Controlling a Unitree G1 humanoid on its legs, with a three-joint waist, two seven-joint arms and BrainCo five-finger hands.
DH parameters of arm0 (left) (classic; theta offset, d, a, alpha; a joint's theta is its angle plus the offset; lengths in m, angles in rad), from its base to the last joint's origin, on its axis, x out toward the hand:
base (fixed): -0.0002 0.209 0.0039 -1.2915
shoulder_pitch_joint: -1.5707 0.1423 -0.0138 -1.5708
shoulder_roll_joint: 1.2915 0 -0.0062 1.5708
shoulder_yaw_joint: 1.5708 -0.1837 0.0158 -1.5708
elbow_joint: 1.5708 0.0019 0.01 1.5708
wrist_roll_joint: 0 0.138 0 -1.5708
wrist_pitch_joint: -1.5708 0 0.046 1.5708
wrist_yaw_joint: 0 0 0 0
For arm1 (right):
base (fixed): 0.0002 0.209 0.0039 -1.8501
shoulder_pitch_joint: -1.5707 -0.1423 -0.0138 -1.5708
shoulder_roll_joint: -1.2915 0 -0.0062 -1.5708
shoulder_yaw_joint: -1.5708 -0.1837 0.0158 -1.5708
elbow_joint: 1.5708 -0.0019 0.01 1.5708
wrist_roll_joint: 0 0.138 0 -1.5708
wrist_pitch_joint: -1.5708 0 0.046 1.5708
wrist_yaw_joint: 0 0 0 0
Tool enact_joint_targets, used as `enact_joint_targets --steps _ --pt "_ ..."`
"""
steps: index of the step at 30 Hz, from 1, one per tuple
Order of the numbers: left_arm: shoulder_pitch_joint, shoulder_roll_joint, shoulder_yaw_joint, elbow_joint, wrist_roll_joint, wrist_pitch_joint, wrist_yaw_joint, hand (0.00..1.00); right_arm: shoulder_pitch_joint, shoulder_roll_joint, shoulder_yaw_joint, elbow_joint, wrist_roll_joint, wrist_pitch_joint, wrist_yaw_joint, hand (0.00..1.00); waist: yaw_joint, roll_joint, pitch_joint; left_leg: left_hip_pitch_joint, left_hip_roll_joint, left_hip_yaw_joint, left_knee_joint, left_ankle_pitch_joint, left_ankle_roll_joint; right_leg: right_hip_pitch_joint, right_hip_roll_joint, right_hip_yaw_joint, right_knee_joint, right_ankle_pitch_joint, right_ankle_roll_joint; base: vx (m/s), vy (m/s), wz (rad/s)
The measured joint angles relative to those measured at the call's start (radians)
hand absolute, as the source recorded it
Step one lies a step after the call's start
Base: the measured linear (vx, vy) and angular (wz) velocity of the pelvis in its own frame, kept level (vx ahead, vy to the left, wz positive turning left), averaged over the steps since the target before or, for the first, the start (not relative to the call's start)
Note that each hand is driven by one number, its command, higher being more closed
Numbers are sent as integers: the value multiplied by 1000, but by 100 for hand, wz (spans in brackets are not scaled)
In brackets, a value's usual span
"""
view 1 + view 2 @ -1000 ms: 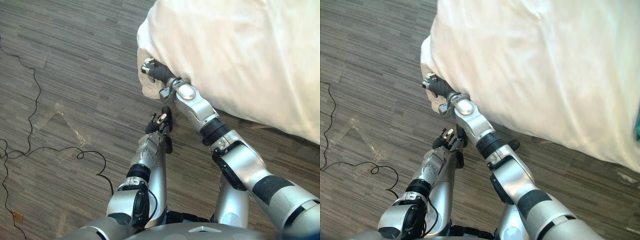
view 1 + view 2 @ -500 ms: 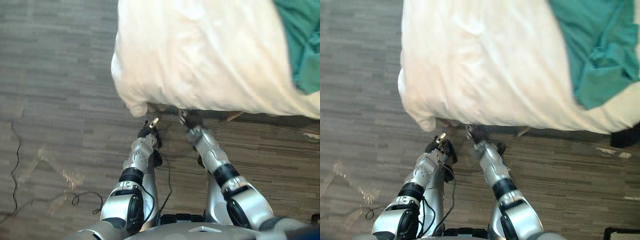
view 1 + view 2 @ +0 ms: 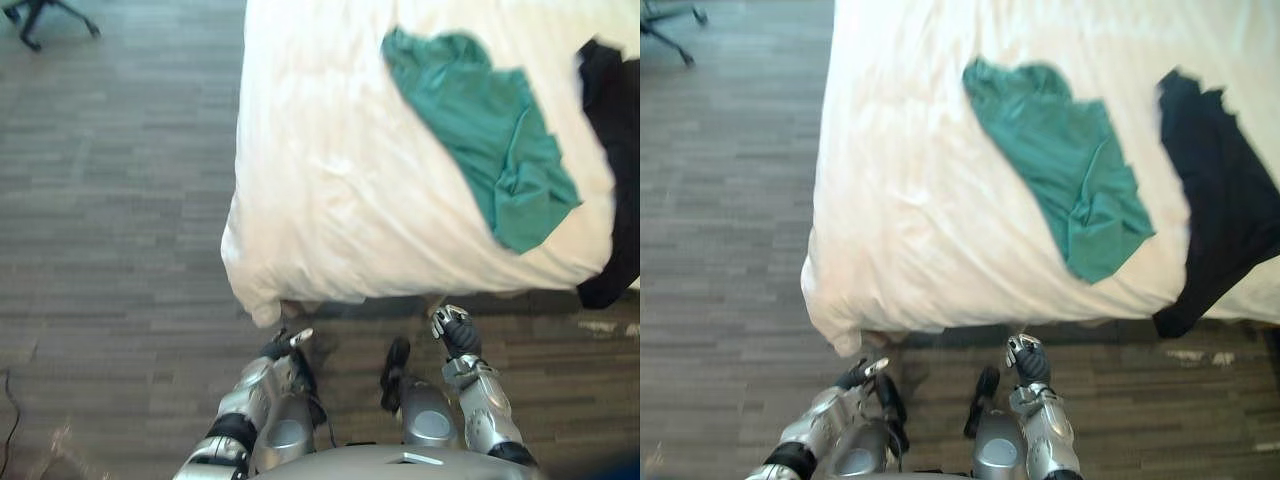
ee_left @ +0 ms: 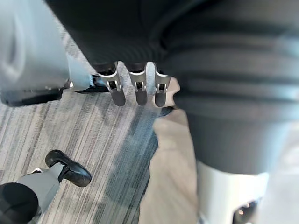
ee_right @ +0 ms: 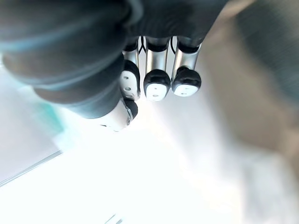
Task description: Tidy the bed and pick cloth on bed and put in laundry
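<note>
Both my hands are low, at the foot of the bed [image 3: 330, 210], over the grey plank floor [image 3: 120, 200]. L hand [image 3: 283, 347] sits just below the hanging corner of the white cover, and I can't tell if it touches the cover. In the L wrist view its fingers [image 4: 137, 91] are spread wide open; nothing in them. R hand [image 3: 457, 330] is just under the near edge of the cover, further along to my right; in the R wrist view its fingers [image 5: 156, 84] are curled right in, dark tips facing back at me; empty too.

Now the clothes: green cloth [image 3: 480, 130] lies crumpled on top of the bed, right of centre, its lower end near the foot edge and well apart from both hands. Black cloth [image 3: 1215, 200] is at the far R side, partly on top, with its lower end reaching just over the near foot edge.

Cover is wrinkled across the middle. Wheeled chair base [image 3: 40, 12] at the far L corner of the floor.
</note>
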Motion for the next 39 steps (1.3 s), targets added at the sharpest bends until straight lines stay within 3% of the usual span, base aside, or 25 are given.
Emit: enact_joint_targets --steps 3,7,12,15,19,21,23,25,29,32,39 --pt "79 7 -13 -18 25 35 -14 0 48 -1 -11 -171 0 31 65 100 -1 1 -46 41 -3 0 -17 -4 -4 45 6 0 -29 0 10 12 6 -6" --pt "121 14 -17 -26 21 30 -30 0 60 -3 4 -294 12 128 182 100 4 12 -78 71 -7 -1 -19 -20 -10 85 7 1 -57 2 22 -33 12 -1" --pt "146 12 -20 -24 21 11 -46 0 38 -11 168 -301 69 263 272 100 14 27 -101 79 -13 -13 -23 -29 -5 101 6 0 -78 7 30 -17 12 4" --pt "142 15 -44 -28 23 -8 -58 0 -54 -28 300 -296 103 288 268 100 35 40 -89 35 -13 -32 -23 -29 -5 64 -4 -1 -74 8 30 -30 7 9" --pt "53 23 -66 -27 11 -56 -71 0 -375 1 366 -254 103 276 204 100 58 45 8 -84 -21 -54 -17 6 3 -59 -12 0 -50 44 11 -29 1 9" --pt "-41 13 -102 -24 -23 -85 -74 0 -609 34 354 -183 104 267 130 100 78 54 121 -143 -23 -57 -17 39 16 -117 -9 -1 -48 76 -3 -78 -5 7" --pt "-109 2 -107 -20 -54 -104 -74 0 -740 53 341 -136 104 266 78 100 92 57 175 -186 -27 -59 -15 62 34 -158 -8 -2 -44 91 -11 -48 2 5" --pt "-160 -9 -107 -4 -70 -121 -73 0 -813 60 324 -112 104 266 24 100 101 57 187 -241 -27 -66 3 65 37 -203 -12 -10 -38 93 -13 17 -1 15" --pt "-277 -46 -109 82 -76 -144 -66 0 -944 53 249 -45 145 265 -97 100 112 82 208 -374 -21 -87 115 45 65 -311 -44 -13 41 86 -23 22 20 16" --pt "-336 -65 -107 113 -79 -157 -44 0 -982 36 214 -45 184 235 -165 100 112 102 223 -443 -15 -103 161 16 69 -374 -52 -11 73 77 -26 -44 29 3" --pt "-430 -128 -32 121 -115 -166 3 0 -943 37 156 -73 243 148 -217 100 98 103 252 -515 -4 -59 169 16 59 -494 -61 30 115 70 -31 -97 6 -15"
